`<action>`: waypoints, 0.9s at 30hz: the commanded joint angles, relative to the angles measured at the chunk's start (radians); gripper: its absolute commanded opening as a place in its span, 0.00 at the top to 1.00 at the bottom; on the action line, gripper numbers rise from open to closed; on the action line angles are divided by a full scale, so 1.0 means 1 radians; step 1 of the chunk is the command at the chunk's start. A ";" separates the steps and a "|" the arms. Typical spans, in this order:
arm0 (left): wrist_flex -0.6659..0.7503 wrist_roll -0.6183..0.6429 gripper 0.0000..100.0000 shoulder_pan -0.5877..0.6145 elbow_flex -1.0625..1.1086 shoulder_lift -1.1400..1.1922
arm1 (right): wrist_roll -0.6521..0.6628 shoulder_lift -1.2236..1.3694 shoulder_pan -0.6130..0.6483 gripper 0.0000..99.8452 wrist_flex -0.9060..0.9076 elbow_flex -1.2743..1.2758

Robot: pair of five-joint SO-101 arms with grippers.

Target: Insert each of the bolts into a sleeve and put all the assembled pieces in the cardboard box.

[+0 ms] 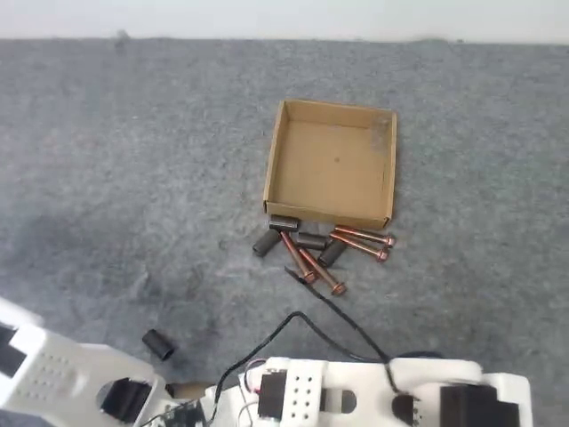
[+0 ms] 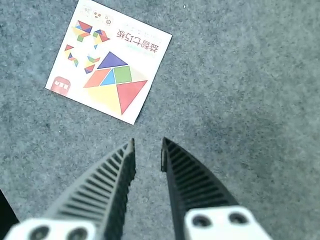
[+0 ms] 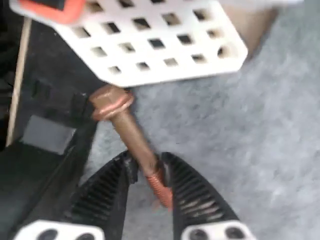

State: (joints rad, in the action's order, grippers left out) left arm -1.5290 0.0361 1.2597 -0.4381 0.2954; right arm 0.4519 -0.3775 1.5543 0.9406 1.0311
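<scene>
Grey carpet, pale wall behind

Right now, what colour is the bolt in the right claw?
Copper-brown bolt; right wrist view shows it best.

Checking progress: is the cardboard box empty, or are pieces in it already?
Empty. The cardboard box has a bare floor; the bolts and sleeves lie outside, by its near wall.

The right arm's black ribbed gripper is clamped on the threaded end of a copper-coloured metal bolt. The bolt's flanged hex head points away towards a white perforated plastic plate. Grey felt table covering lies beneath, with a black robot part beside it.
</scene>
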 commanded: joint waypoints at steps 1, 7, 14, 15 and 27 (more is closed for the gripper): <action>0.025 -0.009 0.91 0.006 -0.042 -0.015 | -0.044 -0.173 -0.119 0.99 0.042 -0.031; 0.025 -0.009 0.91 0.008 -0.041 -0.015 | -0.212 -0.360 -0.386 0.99 0.007 -0.031; 0.025 -0.009 0.91 0.006 -0.041 -0.015 | -0.341 -0.374 -0.633 0.99 -0.113 -0.031; 0.025 -0.009 0.91 0.006 -0.041 -0.015 | -0.350 -0.357 -0.650 0.99 -0.133 -0.031; 0.025 -0.008 0.91 0.005 -0.045 -0.015 | -0.350 -0.107 -0.671 0.98 -0.363 -0.032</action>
State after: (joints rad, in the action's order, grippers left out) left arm -1.5290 0.0315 1.2597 -0.4381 0.2954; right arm 0.1082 -0.5002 0.8991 0.6352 1.0311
